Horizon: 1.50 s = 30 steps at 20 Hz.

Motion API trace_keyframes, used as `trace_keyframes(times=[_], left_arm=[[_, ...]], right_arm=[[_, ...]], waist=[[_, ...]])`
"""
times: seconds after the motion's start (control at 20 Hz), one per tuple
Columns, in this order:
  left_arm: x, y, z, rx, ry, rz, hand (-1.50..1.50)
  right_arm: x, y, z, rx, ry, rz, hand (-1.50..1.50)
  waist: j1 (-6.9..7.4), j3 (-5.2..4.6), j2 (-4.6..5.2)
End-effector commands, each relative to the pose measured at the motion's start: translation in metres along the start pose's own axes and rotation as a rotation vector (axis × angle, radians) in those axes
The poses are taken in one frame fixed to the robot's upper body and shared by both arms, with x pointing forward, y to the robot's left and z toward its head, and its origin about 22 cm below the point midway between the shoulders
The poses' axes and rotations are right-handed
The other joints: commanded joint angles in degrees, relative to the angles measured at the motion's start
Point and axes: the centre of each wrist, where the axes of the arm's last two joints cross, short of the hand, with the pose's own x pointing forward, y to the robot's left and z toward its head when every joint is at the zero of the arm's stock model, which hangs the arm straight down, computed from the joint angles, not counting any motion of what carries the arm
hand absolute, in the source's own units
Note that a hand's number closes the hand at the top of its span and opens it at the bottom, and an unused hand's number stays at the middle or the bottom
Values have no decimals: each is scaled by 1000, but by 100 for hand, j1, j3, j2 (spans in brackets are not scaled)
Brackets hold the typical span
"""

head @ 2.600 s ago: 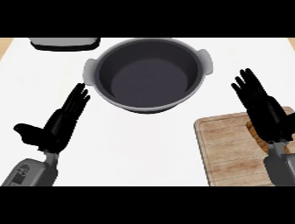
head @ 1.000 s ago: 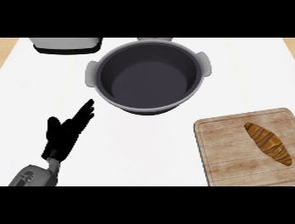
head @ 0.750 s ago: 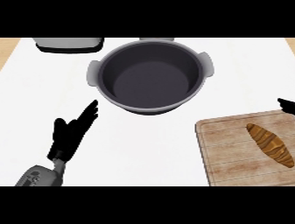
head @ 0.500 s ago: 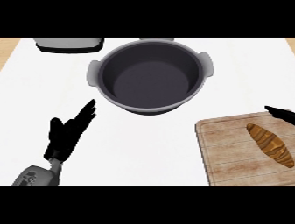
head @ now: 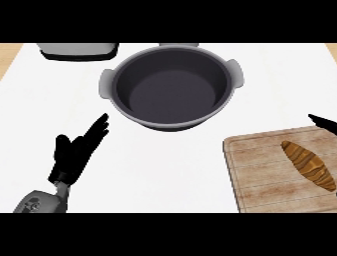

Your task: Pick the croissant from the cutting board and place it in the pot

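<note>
A brown croissant [head: 309, 164] lies on the wooden cutting board [head: 258, 170] at the lower right. The dark grey pot [head: 172, 85] stands empty at the upper middle. My right hand [head: 334, 127] comes in from the right edge with straight fingers over the board's far right corner; its thumb shows lower down at the edge, past the croissant's near end. It is open and not touching the croissant. My left hand [head: 76, 151] rests open at the lower left, fingers pointing up towards the pot.
A grey and black object [head: 79, 50] sits at the top left, cut by the view's edge. The white counter [head: 171, 165] ends in wooden strips at the far left and right.
My right hand left its place over the board, went out past the right edge, and has come back in with fingers over the board's far right corner. The left hand dropped lower.
</note>
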Motion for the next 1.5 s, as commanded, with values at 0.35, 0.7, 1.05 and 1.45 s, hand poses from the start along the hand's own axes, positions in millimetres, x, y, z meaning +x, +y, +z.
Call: trace_keyframes(times=[0.35, 0.7, 1.05, 1.45], left_arm=[[-16, 2, -1, -4, 12, 6, 0], [1, -10, -12, -9, 16, 2, 0], [2, -4, -11, -19, -29, 18, 0], [0, -1, -5, -20, -19, -1, 0]], right_arm=[[-16, 14, -17, 114, -144, -256, -150], [-33, 34, -16, 114, -147, -400, -150], [-47, 67, -32, 151, -106, -483, -150], [-57, 93, -31, 142, -181, -396, 150]], waist=[[9, -4, 4], [-17, 3, 16], [43, 8, 35], [75, 17, 37]])
